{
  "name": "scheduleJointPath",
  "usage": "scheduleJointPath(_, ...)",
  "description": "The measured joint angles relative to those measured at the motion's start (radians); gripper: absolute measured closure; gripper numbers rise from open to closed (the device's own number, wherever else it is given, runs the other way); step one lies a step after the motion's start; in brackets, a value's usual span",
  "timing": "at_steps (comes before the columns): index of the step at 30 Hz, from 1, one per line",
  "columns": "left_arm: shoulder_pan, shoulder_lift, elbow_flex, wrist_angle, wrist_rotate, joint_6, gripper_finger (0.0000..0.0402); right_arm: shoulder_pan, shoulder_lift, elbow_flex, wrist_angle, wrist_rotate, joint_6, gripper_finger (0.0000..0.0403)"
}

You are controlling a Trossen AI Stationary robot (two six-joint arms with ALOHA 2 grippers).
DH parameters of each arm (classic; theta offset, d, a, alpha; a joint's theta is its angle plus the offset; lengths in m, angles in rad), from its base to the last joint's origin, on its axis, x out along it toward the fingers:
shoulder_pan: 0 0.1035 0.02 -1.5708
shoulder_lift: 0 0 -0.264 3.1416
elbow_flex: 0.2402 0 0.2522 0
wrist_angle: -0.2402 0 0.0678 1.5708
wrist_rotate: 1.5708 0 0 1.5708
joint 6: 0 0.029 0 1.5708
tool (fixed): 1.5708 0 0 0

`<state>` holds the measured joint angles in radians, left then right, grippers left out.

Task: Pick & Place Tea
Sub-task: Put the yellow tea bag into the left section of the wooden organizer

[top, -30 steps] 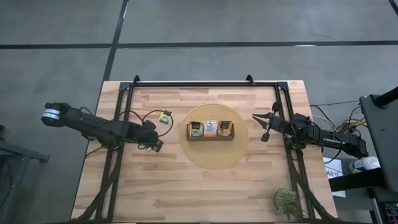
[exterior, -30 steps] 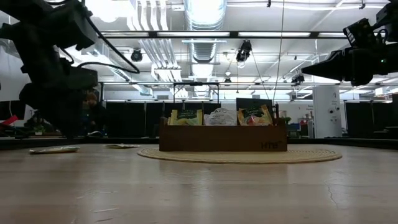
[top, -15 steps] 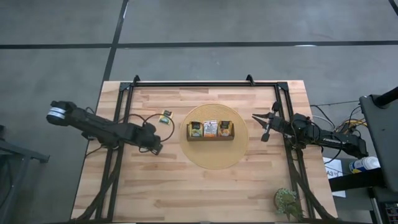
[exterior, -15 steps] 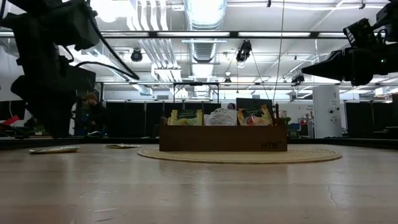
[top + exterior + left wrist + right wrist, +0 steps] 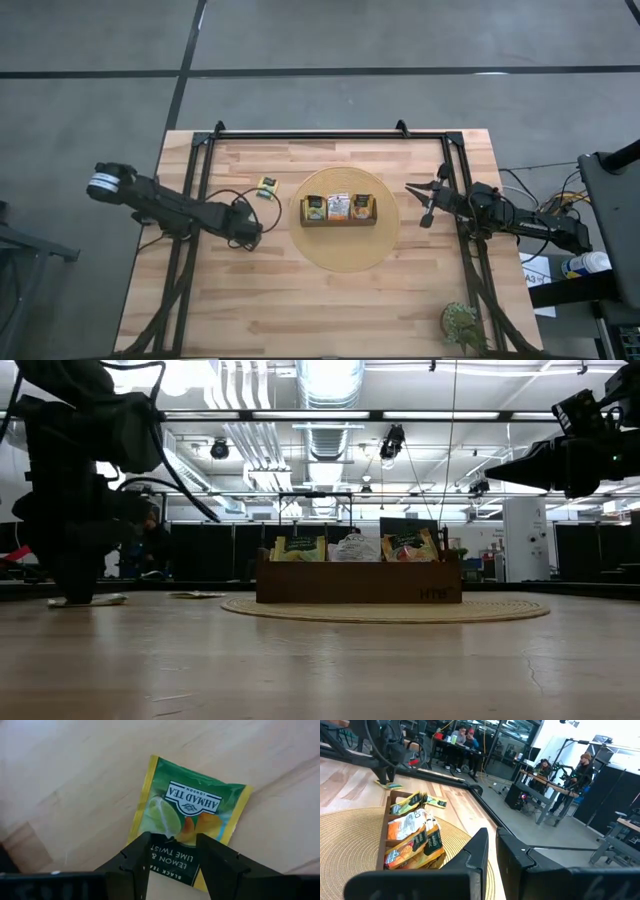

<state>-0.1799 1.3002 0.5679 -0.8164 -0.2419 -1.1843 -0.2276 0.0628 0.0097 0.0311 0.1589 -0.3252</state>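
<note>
A yellow-green tea packet lies flat on the wooden table, also seen low at the left. My left gripper points down over that packet's near end, open, one finger on either side of the dark printed strip. In the high view the gripper hides this packet. A second tea packet lies flat farther back. More tea packets stand in the brown wooden tray. My right gripper waits shut, level, to the right of the tray. My left gripper comes at the packet's dark end from above with open fingers standing over it. In the low view its fingertips reach down to the packet's level. Whether they touch the packet, I cannot tell.
The tray stands on a round woven mat at the table's middle. A small green plant is at the near right corner. A black frame rail runs along the far edge. People sit beyond the table.
My left gripper has sunk toward the table over the yellow-green packet and tipped to point more steeply down. Its fingers keep the same gap. The packets and my right arm have kept still.
</note>
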Motion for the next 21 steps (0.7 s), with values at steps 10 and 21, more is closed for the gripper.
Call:
scheduleJointPath(10,0.002,0.076,0.001,0.097,0.021,0.119,0.0253,0.000,0.000,0.000,0.000,0.000,0.002,0.0369)
scheduleJointPath(21,0.002,0.077,0.000,0.124,0.026,0.239,0.0395,0.000,0.000,0.000,0.001,0.000,-0.001,0.0369)
